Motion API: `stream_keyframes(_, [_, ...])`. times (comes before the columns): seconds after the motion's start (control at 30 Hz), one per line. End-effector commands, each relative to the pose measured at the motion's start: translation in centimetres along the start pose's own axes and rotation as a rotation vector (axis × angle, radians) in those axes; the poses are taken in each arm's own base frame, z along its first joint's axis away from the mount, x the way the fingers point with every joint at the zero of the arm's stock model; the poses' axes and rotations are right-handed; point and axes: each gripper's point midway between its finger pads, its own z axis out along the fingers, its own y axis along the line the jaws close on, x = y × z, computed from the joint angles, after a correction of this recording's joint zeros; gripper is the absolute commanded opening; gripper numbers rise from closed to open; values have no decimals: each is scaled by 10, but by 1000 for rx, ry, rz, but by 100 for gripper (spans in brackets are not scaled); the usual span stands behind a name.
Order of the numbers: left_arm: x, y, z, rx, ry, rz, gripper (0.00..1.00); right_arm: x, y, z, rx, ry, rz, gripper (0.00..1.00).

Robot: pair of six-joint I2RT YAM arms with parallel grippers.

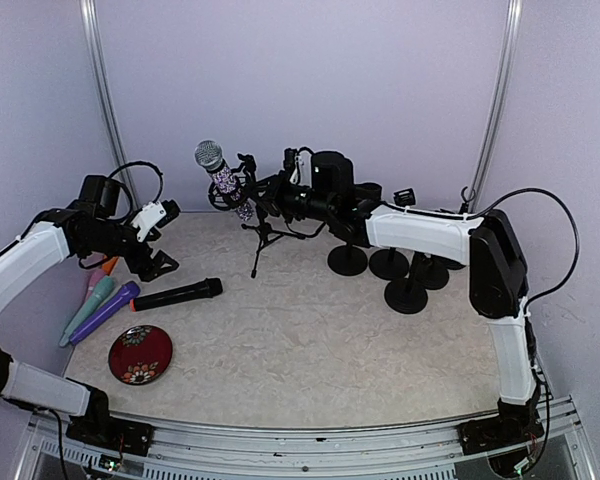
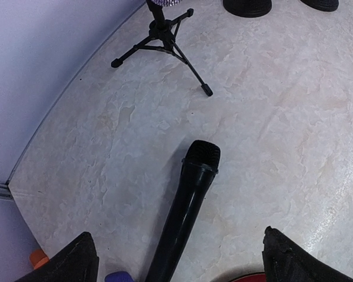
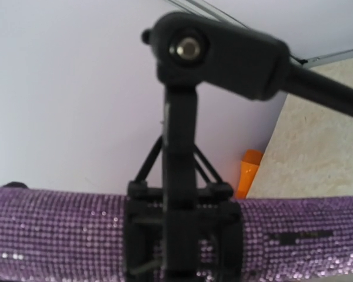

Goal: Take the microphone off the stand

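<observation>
At upper centre, right gripper (image 1: 252, 190) was at the microphone (image 1: 223, 180), grip unreadable; left gripper (image 1: 168, 238) gaped; a hard tug could topple the stand (image 1: 265, 235).

Bright, soft, even light falls from above. On the pale table (image 1: 330, 340) shadows are faint and short, and a mild sheen lies toward the right edge in the left wrist view. The top view is sharp, though the frame poles (image 1: 96, 70) bow slightly at its sides. The right wrist view is very close and soft: the purple mic (image 3: 59, 235) and black clip (image 3: 182, 235) look blurred and grainy.
</observation>
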Motion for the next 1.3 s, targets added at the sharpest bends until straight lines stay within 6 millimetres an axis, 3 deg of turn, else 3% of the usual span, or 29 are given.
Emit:
stream_keyframes(0.0, [-40, 2, -22, -1, -114, 11, 95, -31, 94, -38, -201, -134, -45, 0])
stream_keyframes(0.27, [-83, -20, -43, 95, -223, 25, 97, -13, 111, -76, -235, -180, 53, 0])
stream_keyframes(0.3, [-89, -31, -44, 128, -236, 41, 97, -10, 113, -80, -235, -185, 66, 0])
stream_keyframes(0.57, [-108, -44, -50, 173, -282, 65, 97, 18, 122, -84, -290, -141, 184, 0])
stream_keyframes(0.73, [-118, -44, -56, 176, -312, 64, 96, 25, 134, -92, -284, -172, 159, 0])
stream_keyframes(0.93, [-121, -50, -63, 190, -343, 78, 99, 32, 124, -114, -261, -240, 211, 0])
stream_keyframes(1.1, [-127, -55, -61, 236, -364, 57, 99, 46, 114, -109, -256, -229, 249, 0])
stream_keyframes(1.27, [-146, -59, -61, 264, -384, 77, 99, 52, 104, -105, -193, -208, 160, 32])
